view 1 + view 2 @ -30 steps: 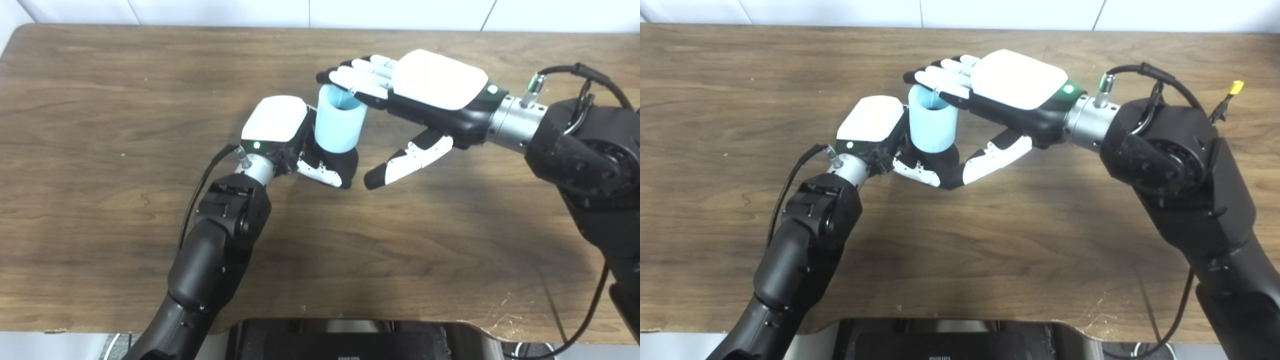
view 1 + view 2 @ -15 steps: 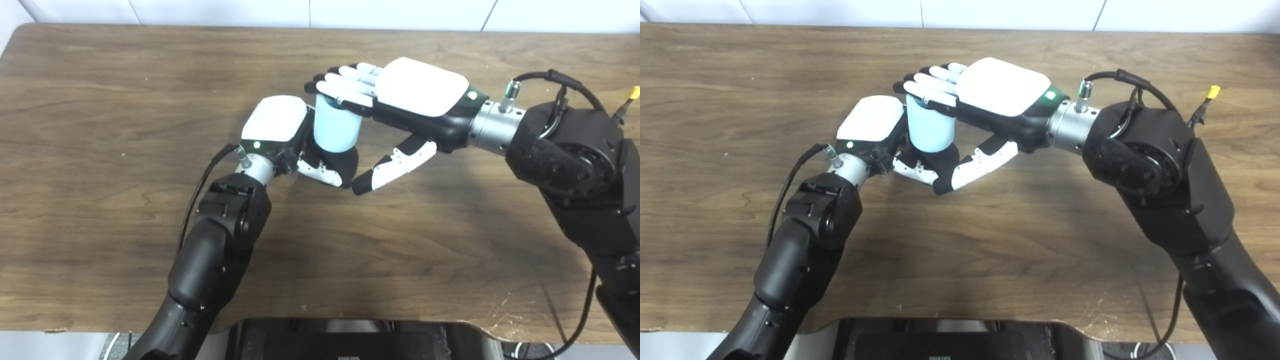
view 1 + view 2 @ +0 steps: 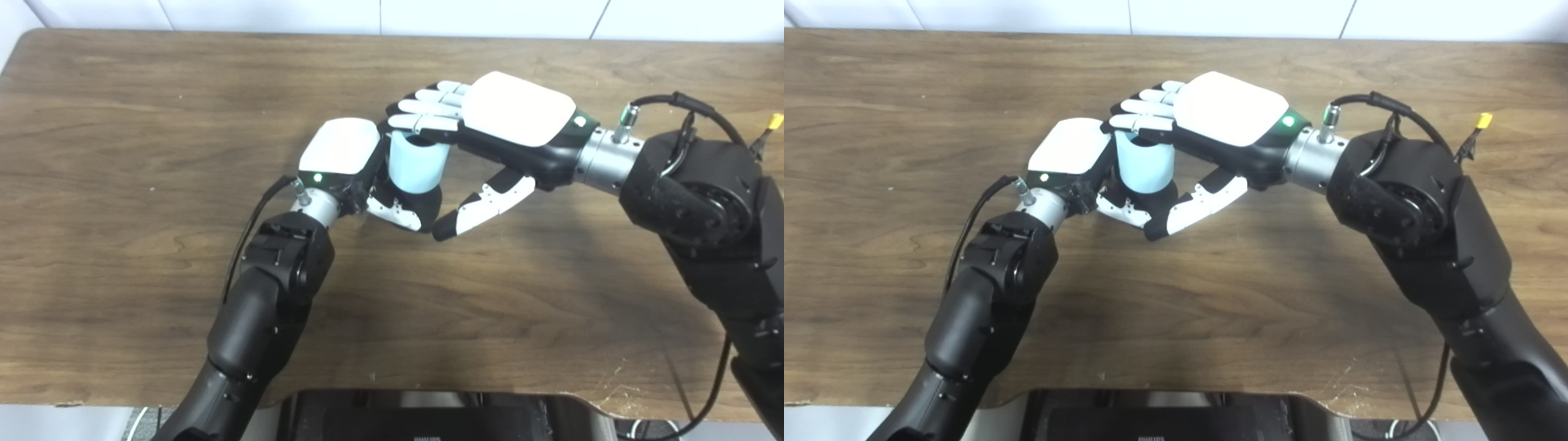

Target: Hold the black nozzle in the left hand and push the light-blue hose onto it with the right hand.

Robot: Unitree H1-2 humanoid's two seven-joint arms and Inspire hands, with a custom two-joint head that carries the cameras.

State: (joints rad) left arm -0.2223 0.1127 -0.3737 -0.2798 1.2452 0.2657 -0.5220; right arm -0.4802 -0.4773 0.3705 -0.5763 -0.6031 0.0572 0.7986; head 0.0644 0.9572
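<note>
Left eye view first: fingers [image 3: 422, 122] of my right hand [image 3: 514, 116] lie flat across the top rim of the light-blue hose [image 3: 415, 166], pressing on it from above; thumb sticks out below and to the right, apart from the hose wall, so this hand is spread, not wrapped around anything; palm faces down, white back plate up.

Hose stands roughly upright, a short wide tube, its open top mostly covered by those fingers; its lower end sits in my left hand [image 3: 1072, 150].

Left hand is clenched around the base of the assembly; fingers curl under and around the front of the hose bottom; dark material shows just beneath the hose, which I take as the black nozzle [image 3: 429, 199], though I cannot separate it cleanly from my own dark finger pads; how far the hose has seated onto it I cannot tell.

Both hands meet above the wooden table [image 3: 122, 153], near its middle; forearms come in from either side.
</note>
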